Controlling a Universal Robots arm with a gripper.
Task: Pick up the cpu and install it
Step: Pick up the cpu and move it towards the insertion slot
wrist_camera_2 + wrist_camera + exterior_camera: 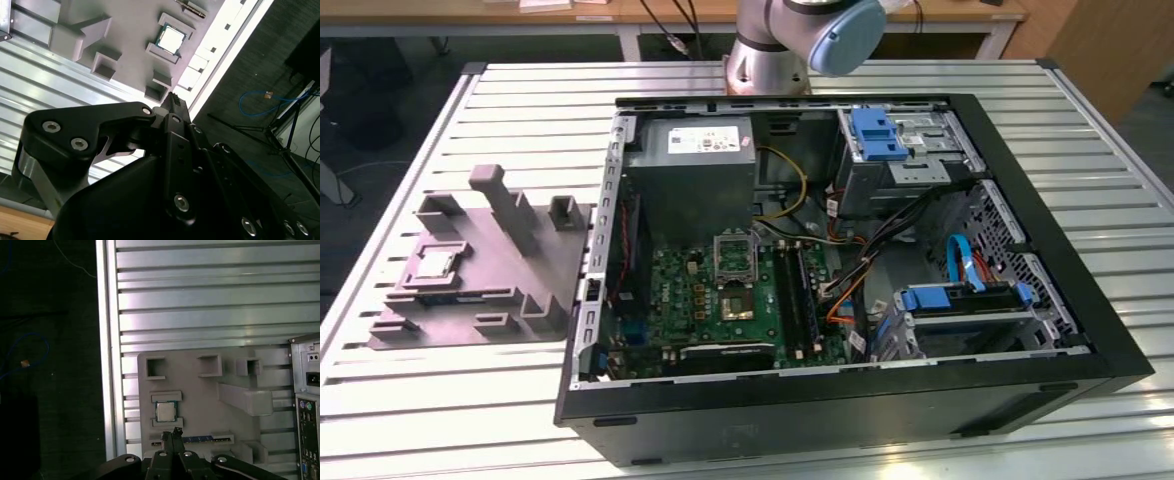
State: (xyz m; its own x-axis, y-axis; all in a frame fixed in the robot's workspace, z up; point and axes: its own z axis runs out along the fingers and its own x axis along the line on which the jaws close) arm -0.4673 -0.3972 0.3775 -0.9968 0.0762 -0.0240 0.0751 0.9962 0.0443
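The cpu [434,263] is a small silvery square lying flat in a recess of the grey moulded fixture [494,290], at the exterior view's left, beside the open computer case [1067,300]. Both wrist views look down on the cpu [171,39] [164,411] from well above. My black gripper [175,432] hangs high over the fixture [200,400] with its fingertips pressed together and nothing between them. In the second wrist view the gripper [173,99] shows the same way, its tips clear of the cpu.
The case lies on its side on a slatted metal table [520,110], its green motherboard [720,300] and socket [734,252] exposed. Cables, a power supply [694,150] and blue drive brackets [878,135] crowd the inside. The table edge [107,365] runs beside the fixture, with dark floor beyond.
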